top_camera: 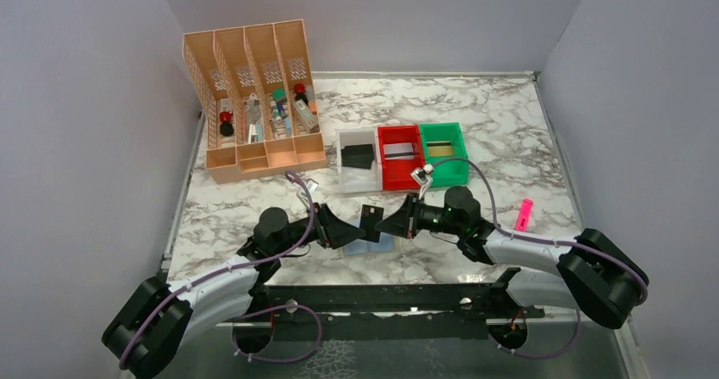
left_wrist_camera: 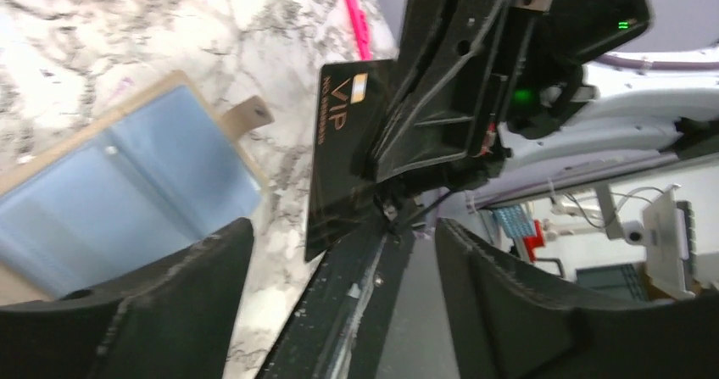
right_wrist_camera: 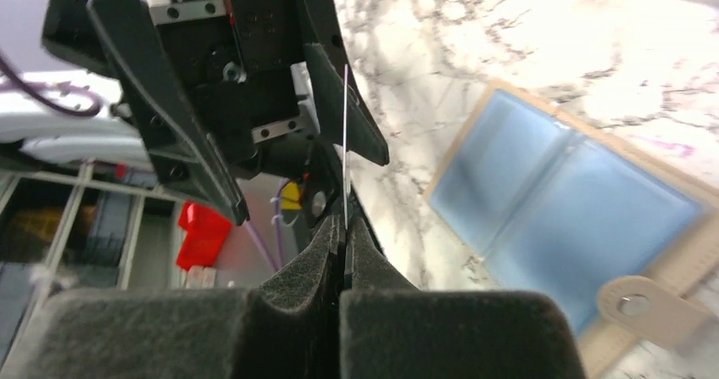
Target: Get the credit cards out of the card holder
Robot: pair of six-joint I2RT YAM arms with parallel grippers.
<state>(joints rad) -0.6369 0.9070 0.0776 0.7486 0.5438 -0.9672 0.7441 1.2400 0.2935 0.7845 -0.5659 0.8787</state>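
The card holder [top_camera: 370,248] lies open on the marble table, pale blue lining up, between my two grippers. It also shows in the left wrist view [left_wrist_camera: 127,192] and in the right wrist view [right_wrist_camera: 560,218], tan tab at its edge. My right gripper [top_camera: 393,221] [right_wrist_camera: 343,226] is shut on a black credit card [top_camera: 370,218] marked VIP [left_wrist_camera: 343,154], held on edge above the table; it is edge-on in the right wrist view [right_wrist_camera: 345,142]. My left gripper [top_camera: 341,229] [left_wrist_camera: 343,235] is open, facing the card from the other side, close to it.
White [top_camera: 343,171], red [top_camera: 390,174] and green [top_camera: 454,171] bins stand behind the grippers; a black card lies in the white one, a silvery card in the red one. A tall orange desk organiser [top_camera: 254,99] is at the back left. A pink marker [top_camera: 524,214] lies to the right.
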